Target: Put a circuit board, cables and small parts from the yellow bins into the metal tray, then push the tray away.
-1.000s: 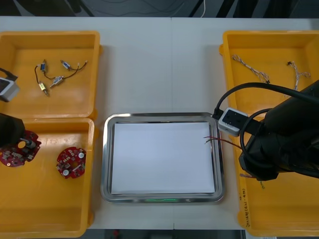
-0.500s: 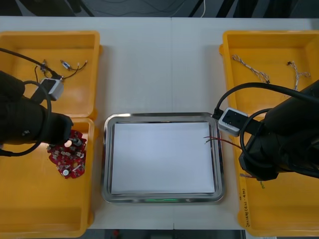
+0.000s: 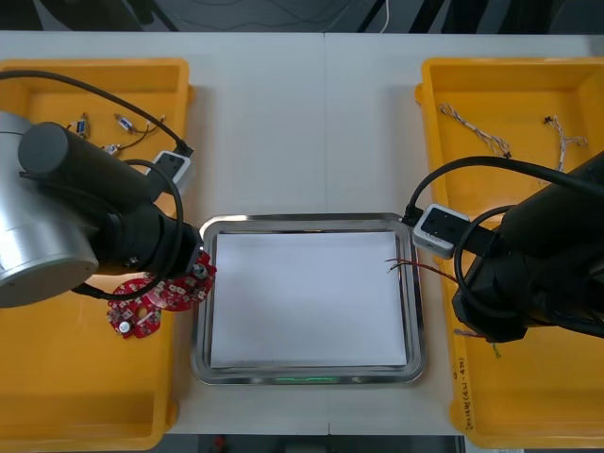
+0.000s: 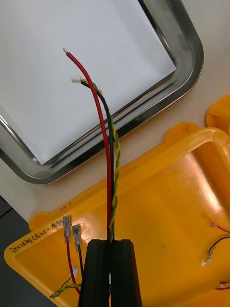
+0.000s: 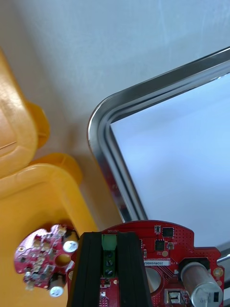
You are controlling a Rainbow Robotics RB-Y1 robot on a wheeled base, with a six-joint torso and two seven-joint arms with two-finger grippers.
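1. The left gripper [image 5: 109, 236] is clamped on a round red circuit board [image 5: 165, 240], its black fingers pinching a green block at the board's edge. The board hangs across the left rim of the metal tray [image 3: 307, 220], part over the near-left yellow bin [image 3: 85, 396] and part over the tray.
2. A second board [image 3: 130, 319] lies in that bin just beside the held one. From where I stand I can't quite tell whether the two overlap at the edge.
3. The right gripper [image 4: 111, 245] hangs over the near-right bin [image 3: 538, 406], closed on red and yellow cables [image 4: 102, 124] whose free ends reach out over the tray's right rim.
4. The step in hand looks like carrying the board into the tray. To do it well, I'd clear the raised steel rim completely before lowering, so the underside doesn't catch the lip.
5. I'd aim for the left half of the white inside, which leaves the right half free for the cable ends.
6. The grip sits at one edge, so the board may tip. It is safer to lower it until it rests flat, and only then let the fingers part.
7. The tray sits loose on the worktop [image 3: 302, 113], so a gentle touch-down avoids nudging it.
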